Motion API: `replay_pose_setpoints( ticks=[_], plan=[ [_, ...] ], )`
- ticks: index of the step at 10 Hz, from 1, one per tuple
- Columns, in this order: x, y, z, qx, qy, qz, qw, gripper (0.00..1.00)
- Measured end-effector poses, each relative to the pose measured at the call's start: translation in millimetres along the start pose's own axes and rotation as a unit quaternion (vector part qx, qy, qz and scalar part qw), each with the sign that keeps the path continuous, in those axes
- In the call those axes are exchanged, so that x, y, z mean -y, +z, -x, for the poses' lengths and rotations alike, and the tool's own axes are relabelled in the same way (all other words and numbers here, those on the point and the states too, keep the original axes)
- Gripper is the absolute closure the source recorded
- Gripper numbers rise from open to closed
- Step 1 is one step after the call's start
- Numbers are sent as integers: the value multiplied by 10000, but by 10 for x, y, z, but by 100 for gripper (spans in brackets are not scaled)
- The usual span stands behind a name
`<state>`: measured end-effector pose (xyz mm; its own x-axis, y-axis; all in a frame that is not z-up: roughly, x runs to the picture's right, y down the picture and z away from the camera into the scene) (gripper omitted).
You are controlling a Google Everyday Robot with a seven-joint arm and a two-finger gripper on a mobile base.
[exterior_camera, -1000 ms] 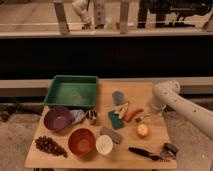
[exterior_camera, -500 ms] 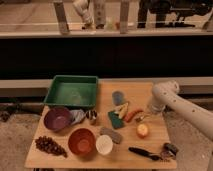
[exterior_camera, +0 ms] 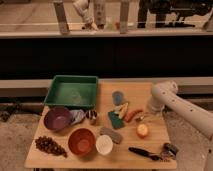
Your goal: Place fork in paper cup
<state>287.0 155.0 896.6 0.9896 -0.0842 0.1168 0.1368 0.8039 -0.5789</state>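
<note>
One arm reaches in from the right over the wooden table [exterior_camera: 155,145], and its gripper [exterior_camera: 145,114] hangs low just right of the orange carrot [exterior_camera: 132,115]; whether it is spread or closed cannot be told from here. A thin pale glint at the gripper's tip, between the carrot and the yellow-orange fruit [exterior_camera: 143,130], is probably the fork [exterior_camera: 139,119]. The paper cup [exterior_camera: 104,144] stands upright near the front edge, just beside the orange-brown bowl [exterior_camera: 81,141] and well apart from the gripper. A black-handled tool [exterior_camera: 144,152] lies at the front right, and a green tray [exterior_camera: 72,91] sits at the back left.
</note>
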Motion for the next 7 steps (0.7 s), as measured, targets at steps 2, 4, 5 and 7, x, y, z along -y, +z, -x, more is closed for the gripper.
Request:
replay_pose_setpoints(
  ticks=[2,4,5,7],
  plan=[
    [25,6,28,9,-10,2,10000,68],
    [40,32,52,12,-19,25,10000,79],
    [42,46,52,11,-12,37,10000,79],
    [49,53,53,15,-8,36,10000,92]
  ],
)
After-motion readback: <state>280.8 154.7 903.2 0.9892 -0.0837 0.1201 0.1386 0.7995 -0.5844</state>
